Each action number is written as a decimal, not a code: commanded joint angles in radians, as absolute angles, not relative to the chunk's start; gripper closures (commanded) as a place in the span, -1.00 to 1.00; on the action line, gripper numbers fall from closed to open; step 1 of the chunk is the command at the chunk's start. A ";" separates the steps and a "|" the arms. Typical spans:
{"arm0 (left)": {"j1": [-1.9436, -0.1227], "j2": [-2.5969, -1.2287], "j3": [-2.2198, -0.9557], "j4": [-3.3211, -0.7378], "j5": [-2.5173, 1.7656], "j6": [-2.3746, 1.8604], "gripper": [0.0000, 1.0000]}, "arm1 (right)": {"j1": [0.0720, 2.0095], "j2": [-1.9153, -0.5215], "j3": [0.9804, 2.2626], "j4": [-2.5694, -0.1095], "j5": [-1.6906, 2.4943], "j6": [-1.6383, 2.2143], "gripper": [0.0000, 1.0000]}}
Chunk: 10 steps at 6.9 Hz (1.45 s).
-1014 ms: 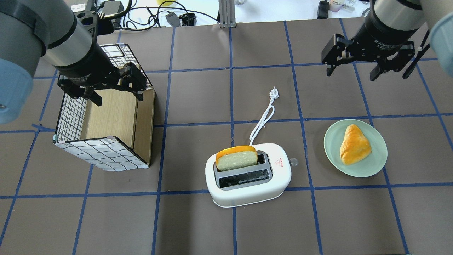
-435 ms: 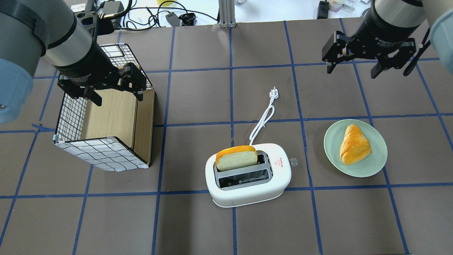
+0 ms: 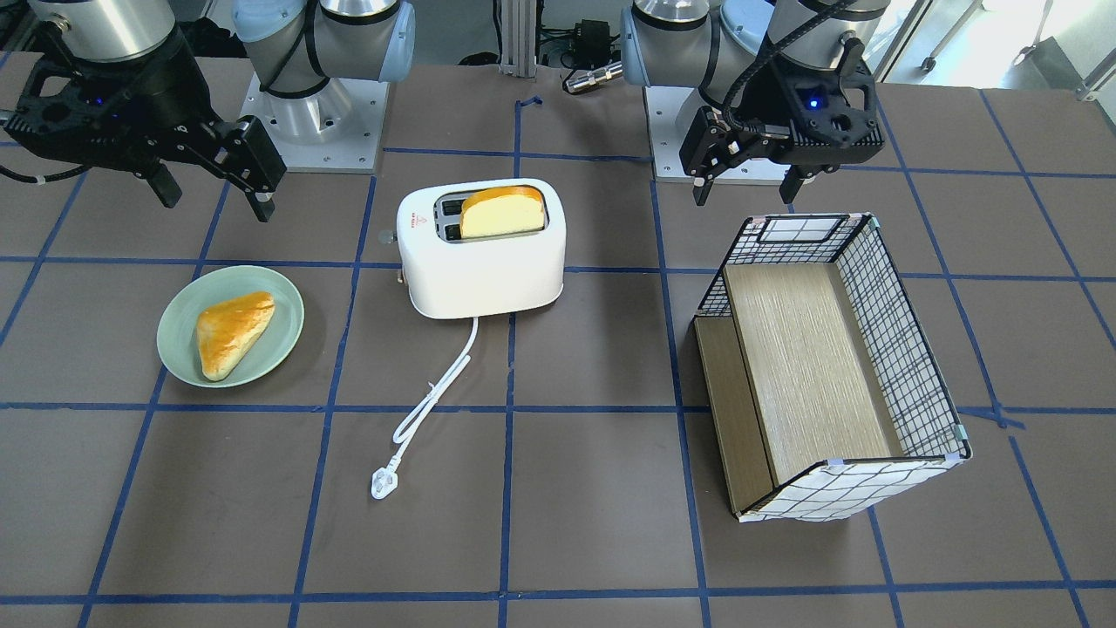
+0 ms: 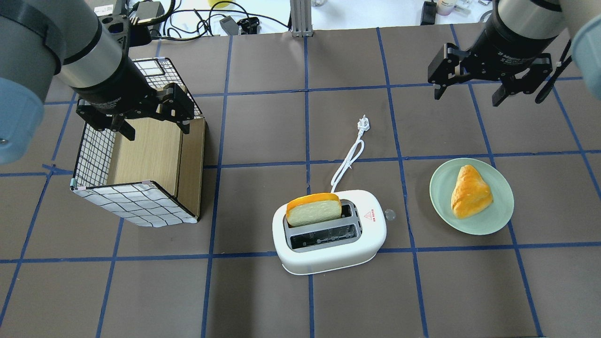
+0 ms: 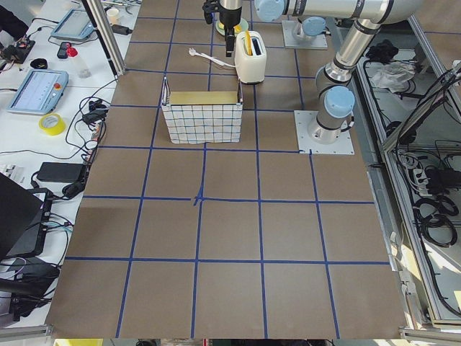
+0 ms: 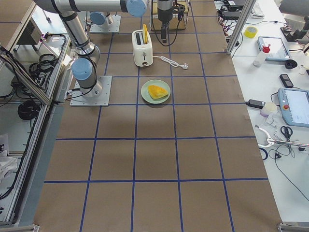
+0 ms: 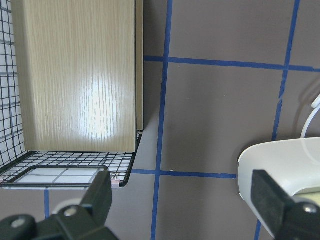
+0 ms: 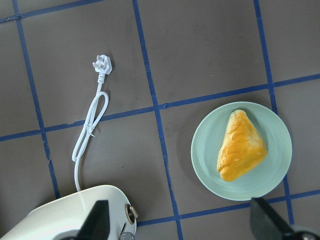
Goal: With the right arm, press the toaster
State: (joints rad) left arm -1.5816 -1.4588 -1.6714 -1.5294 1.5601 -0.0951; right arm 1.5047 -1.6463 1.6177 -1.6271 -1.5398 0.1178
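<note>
The white toaster (image 4: 371, 234) stands near the table's middle, with a bread slice (image 4: 313, 209) upright in its far slot. Its lever knob (image 4: 389, 215) sticks out of the end that faces the plate. The toaster also shows in the front view (image 3: 479, 262) and at the bottom of the right wrist view (image 8: 75, 210). My right gripper (image 4: 468, 96) is open and empty, high above the far right of the table and well away from the toaster. My left gripper (image 4: 157, 131) is open and empty above the basket.
A wire basket (image 4: 136, 202) with a wooden insert lies at the left. A green plate (image 4: 439, 197) holding a pastry (image 4: 469, 191) sits right of the toaster. The toaster's white cord and plug (image 4: 363, 123) trail toward the far side.
My right gripper has stayed where it was. The left arm, the toaster and the bread have not moved.
</note>
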 commanded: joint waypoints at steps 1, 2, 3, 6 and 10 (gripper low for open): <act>-1.582 -1.459 -1.671 -1.529 1.560 -0.095 -1.00 | 1.500 -1.641 1.627 -1.629 -1.446 0.101 -0.99; -1.582 -1.459 -1.671 -1.529 1.559 -0.095 -1.00 | 1.497 -1.640 1.629 -1.620 -1.443 0.048 -0.75; -1.582 -1.459 -1.671 -1.529 1.559 -0.095 -1.00 | 1.482 -1.638 1.635 -1.605 -1.402 0.032 -0.57; -1.582 -1.459 -1.672 -1.529 1.560 -0.095 -1.00 | 1.381 -1.643 1.731 -1.591 -1.203 -0.003 -0.21; -1.582 -1.459 -1.671 -1.529 1.560 -0.095 -1.00 | 1.312 -1.644 1.879 -1.589 -1.046 -0.078 1.00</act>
State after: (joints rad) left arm -1.5816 -1.4588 -1.6718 -1.5294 1.5600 -0.0951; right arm 1.3173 -1.6436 1.8482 -1.5900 -1.0696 -0.0652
